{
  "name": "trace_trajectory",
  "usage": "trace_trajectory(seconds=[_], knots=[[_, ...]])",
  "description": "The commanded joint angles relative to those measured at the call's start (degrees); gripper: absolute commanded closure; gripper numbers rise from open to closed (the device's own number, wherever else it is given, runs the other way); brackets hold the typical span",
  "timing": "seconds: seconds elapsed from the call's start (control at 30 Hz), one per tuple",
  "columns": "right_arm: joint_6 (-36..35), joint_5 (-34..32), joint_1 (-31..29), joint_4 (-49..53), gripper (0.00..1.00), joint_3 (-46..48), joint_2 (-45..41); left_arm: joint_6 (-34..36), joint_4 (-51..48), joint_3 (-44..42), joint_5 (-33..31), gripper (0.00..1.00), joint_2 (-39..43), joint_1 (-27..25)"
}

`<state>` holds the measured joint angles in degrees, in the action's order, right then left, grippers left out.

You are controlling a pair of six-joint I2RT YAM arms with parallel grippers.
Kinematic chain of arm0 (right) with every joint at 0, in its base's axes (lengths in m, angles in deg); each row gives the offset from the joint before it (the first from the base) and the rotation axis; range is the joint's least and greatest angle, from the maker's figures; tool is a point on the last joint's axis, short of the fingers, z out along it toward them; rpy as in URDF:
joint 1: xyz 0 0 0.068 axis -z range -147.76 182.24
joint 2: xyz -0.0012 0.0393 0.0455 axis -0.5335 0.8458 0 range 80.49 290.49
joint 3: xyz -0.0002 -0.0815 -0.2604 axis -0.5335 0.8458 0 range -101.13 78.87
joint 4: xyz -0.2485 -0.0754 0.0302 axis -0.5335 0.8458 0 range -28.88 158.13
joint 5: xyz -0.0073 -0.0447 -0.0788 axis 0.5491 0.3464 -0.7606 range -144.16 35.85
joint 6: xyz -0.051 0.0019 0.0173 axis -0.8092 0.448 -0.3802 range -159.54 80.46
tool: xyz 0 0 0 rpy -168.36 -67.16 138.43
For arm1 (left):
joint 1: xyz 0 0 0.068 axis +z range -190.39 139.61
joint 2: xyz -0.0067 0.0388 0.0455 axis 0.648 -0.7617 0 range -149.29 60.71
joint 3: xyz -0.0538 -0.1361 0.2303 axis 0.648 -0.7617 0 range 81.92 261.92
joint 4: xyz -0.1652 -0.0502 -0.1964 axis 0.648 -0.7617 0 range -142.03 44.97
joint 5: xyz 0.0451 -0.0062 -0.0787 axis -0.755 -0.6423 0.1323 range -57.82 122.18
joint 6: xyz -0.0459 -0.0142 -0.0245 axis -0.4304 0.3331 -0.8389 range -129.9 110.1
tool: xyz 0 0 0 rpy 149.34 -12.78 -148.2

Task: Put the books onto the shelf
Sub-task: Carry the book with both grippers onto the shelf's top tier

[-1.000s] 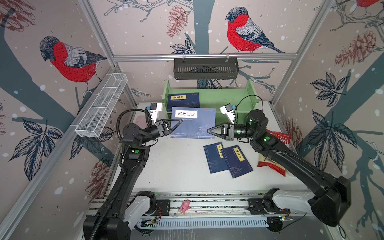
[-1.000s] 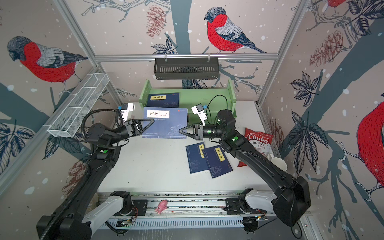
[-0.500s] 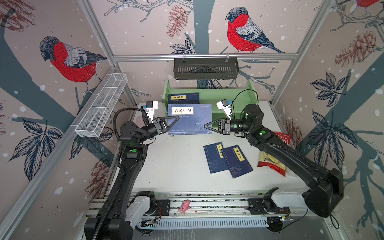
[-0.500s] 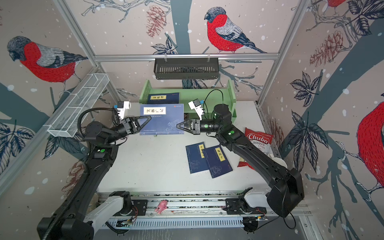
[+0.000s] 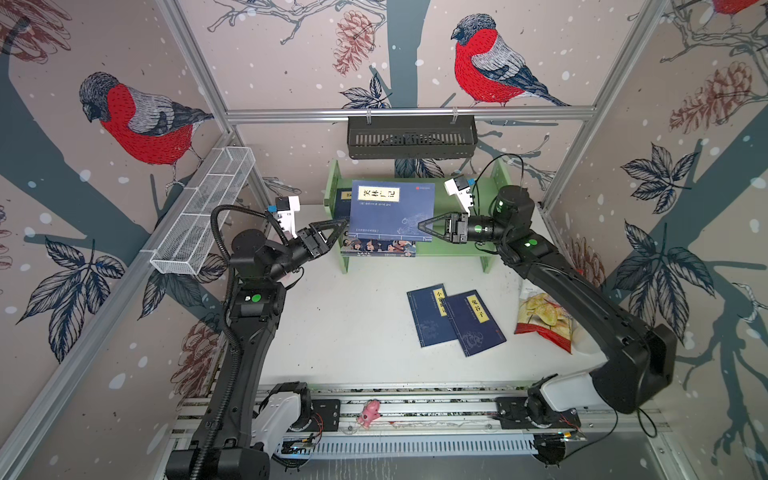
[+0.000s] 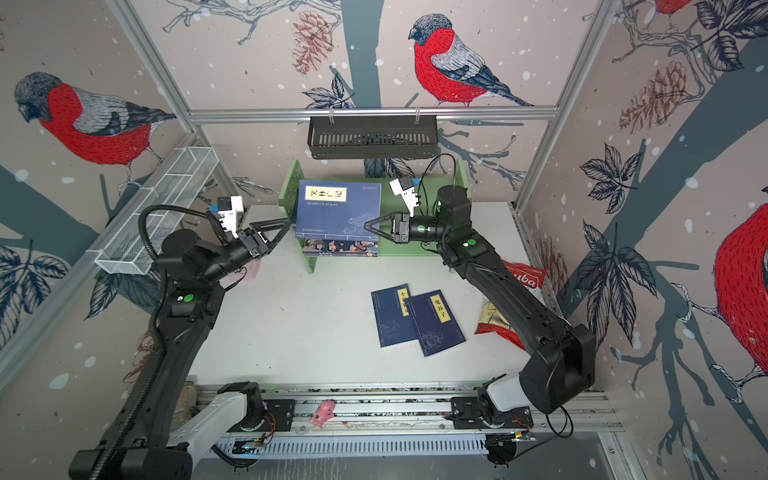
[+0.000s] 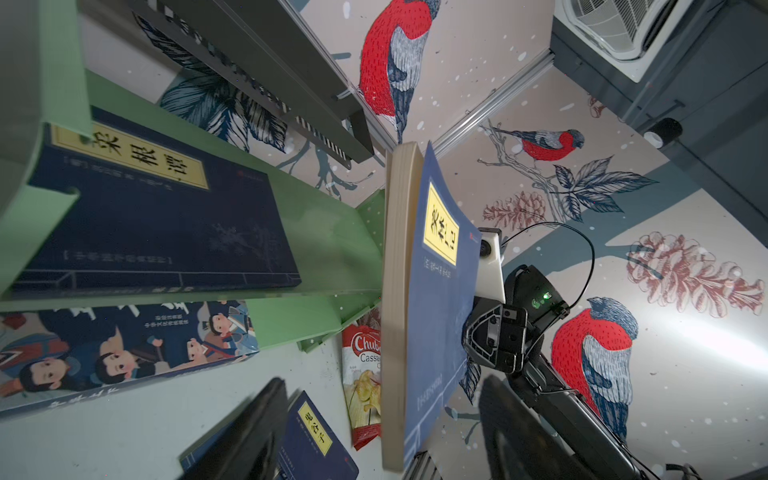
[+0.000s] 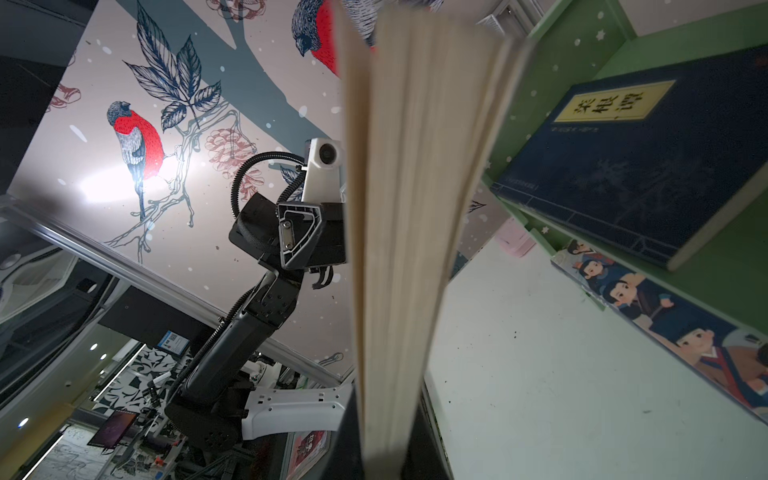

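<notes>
One blue book (image 5: 390,212) hangs in the clenched right gripper (image 5: 420,227), the left gripper (image 5: 341,226) released beside it; best lower it flat onto the shelf (image 5: 453,248) before opening.

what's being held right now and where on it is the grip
The blue book, pinched by the right gripper at the edge facing that arm, near its front corner. The left gripper is open beside the opposite edge, gripping nothing.

Bullfinch wallpaper (image 5: 137,120) on every wall. Upper centre, a black slotted basket (image 5: 411,137) hangs off the aluminium rail (image 5: 291,113). Left, a white mesh tray (image 5: 203,212). Pale tabletop (image 5: 353,324) below.
</notes>
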<state>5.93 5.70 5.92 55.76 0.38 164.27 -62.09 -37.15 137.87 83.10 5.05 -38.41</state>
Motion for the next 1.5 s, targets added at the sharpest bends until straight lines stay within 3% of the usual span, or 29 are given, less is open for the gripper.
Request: trace_trajectory(seconds=[0.0,0.23,0.6,0.9,1.2,1.47], knots=[[-3.78,1.39,1.27,4.06,1.0,-3.28,2.4,4.06,-4.63,0.92,-1.9,0.28,0.39,0.21],[-5.87,1.68,1.48,7.56,1.0,-10.45,8.65,6.9,-4.96,5.37,-3.18,0.29,-0.04,0.22],[-6.23,-0.91,0.54,14.2,0.99,-23.72,19.01,2.61,0.46,7.1,-3.1,0.29,-3.49,0.22],[-10.84,-5.85,-0.73,27.72,0.99,-39.04,28.51,0.56,2.73,8.25,-2.09,0.29,-6.79,0.26],[-10.59,-6.4,-0.66,30.85,1.0,-45.89,33.17,-2.83,7.32,8.97,-0.04,0.29,-9.06,0.29],[-8.96,-4.14,-1.14,30.16,0.99,-46.48,34.25,-3.88,8.42,8.78,0.63,0.29,-9.73,0.21]])
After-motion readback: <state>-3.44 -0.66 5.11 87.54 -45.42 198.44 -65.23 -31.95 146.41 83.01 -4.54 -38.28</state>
